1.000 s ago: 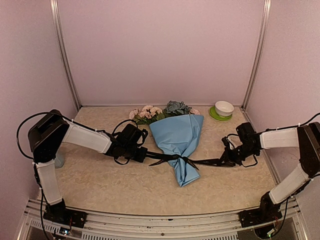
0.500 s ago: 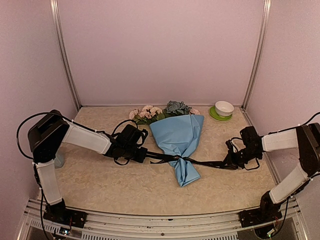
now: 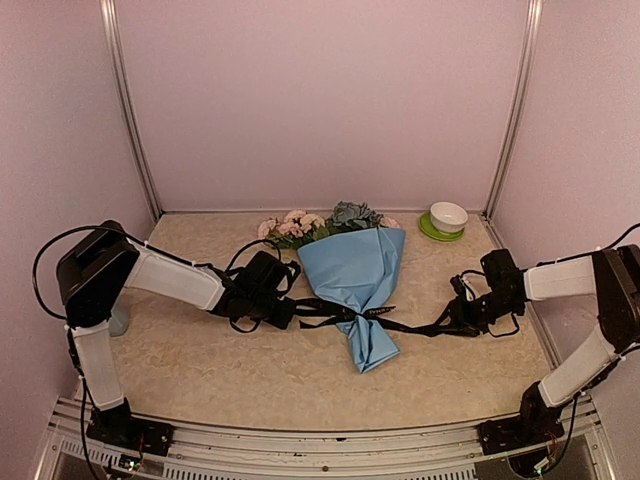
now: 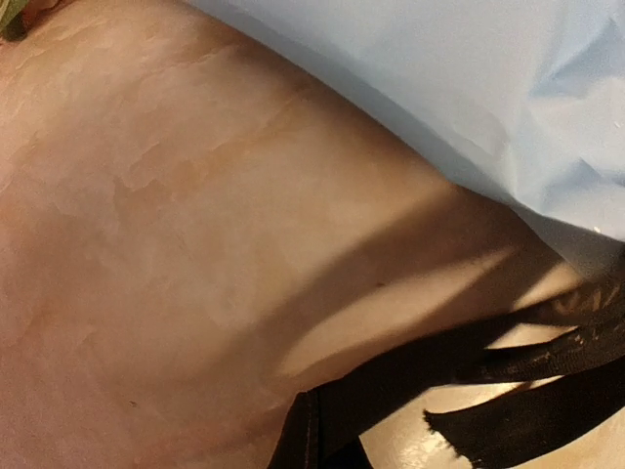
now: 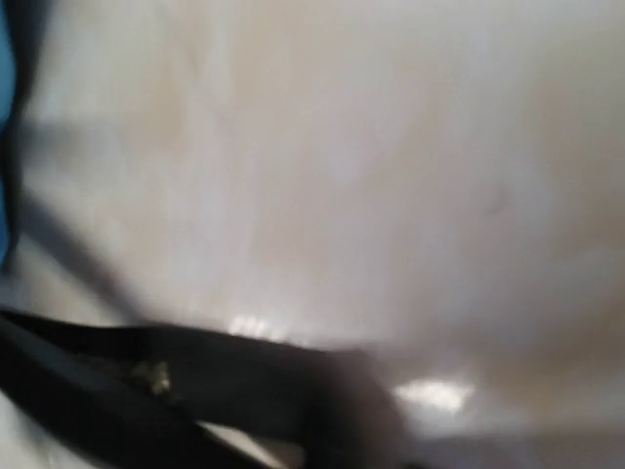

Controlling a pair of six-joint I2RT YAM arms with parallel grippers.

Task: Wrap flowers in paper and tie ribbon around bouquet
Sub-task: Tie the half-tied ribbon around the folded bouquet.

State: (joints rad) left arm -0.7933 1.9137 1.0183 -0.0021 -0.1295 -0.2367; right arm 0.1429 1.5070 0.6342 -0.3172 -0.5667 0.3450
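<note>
The bouquet lies in the middle of the table, a cone of light blue paper [image 3: 355, 272] with the pink and blue-grey flowers [image 3: 318, 226] sticking out at its far end. The black ribbon [image 3: 357, 316] is knotted round the cone's narrow part. My left gripper [image 3: 291, 313] lies low just left of the knot, shut on the ribbon's left end [image 4: 469, 363], with the paper [image 4: 469, 78] close above it. My right gripper [image 3: 453, 322] is right of the bouquet at the ribbon's right end, which sags in a wave [image 3: 415, 326]. The right wrist view is blurred, showing mostly pale table top, with dark ribbon [image 5: 146, 376] at the lower left.
A white bowl on a green saucer [image 3: 447, 218] stands at the back right corner. Pink walls with metal posts [image 3: 130, 110] close in the beige table [image 3: 250, 370] on three sides. A pale object [image 3: 120, 322] sits by the left arm's base.
The right stretch of ribbon was pulled taut and now hangs slack and wavy. My right gripper has drifted slightly back toward the bouquet. The left gripper has barely moved.
</note>
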